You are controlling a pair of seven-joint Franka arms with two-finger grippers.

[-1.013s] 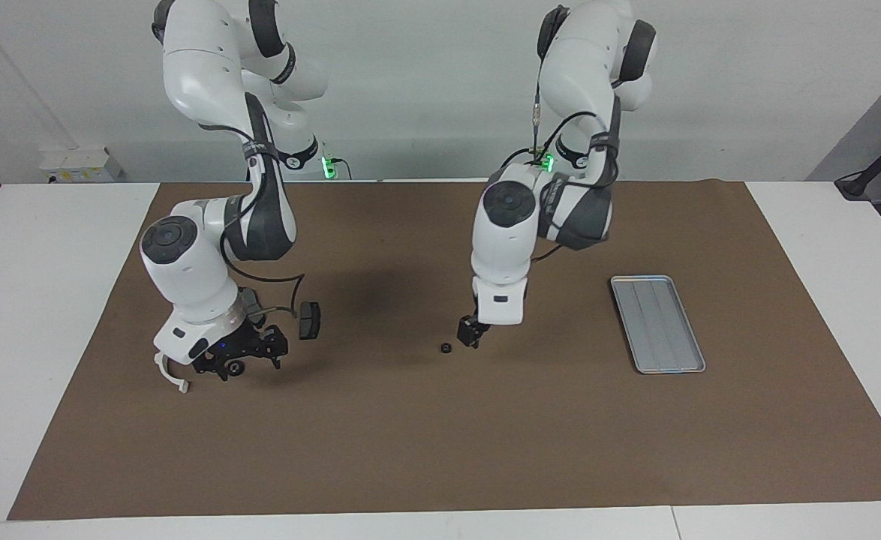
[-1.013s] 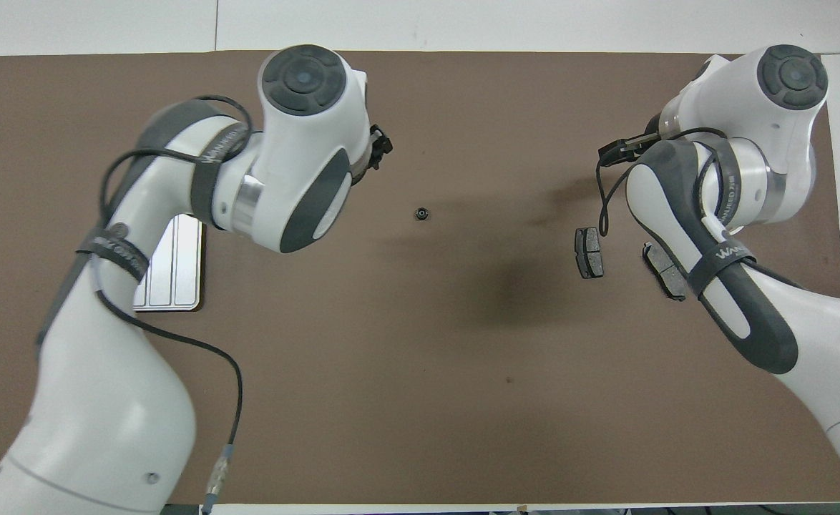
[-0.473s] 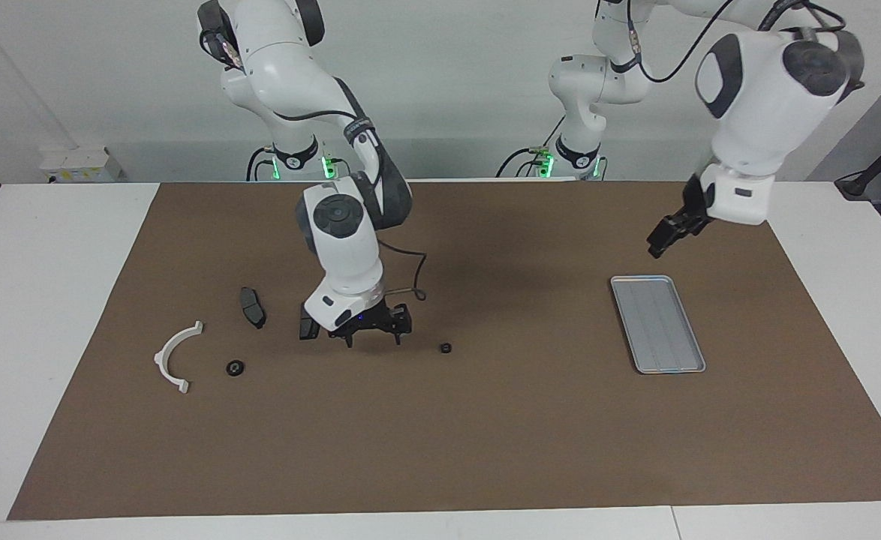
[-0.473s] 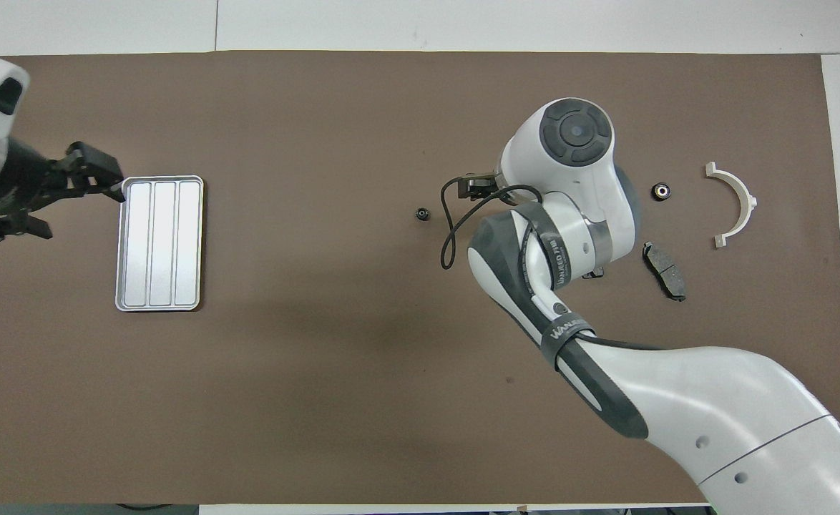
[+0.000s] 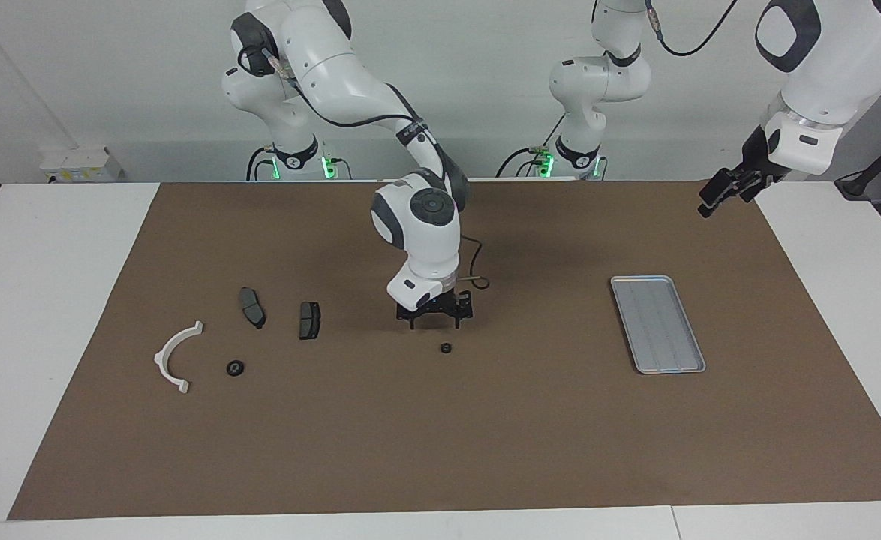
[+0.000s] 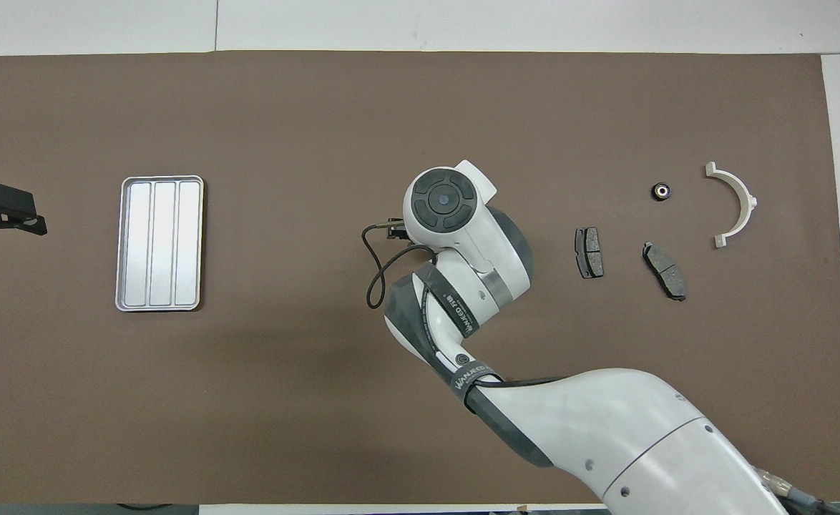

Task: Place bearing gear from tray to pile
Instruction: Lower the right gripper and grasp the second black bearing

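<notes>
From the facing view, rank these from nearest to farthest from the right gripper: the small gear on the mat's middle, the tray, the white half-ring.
Right gripper, open, hangs over the mat's middle.
1. Small gear: just under the gripper, slightly farther from the robots.
2. Tray: toward the left arm's end.
3. White half-ring: at the right arm's end, in the pile.

One bit of lettering to call here: a dark strap (image 6: 474,375) wrapped around the right arm in the overhead view carries pale capitals that look like "WANJEED", though the last letters are hard to make out. A second dark band (image 6: 454,306) higher up the same arm has a line of small pale print, too fine to read. No other writing, number or sign can be read.
</notes>
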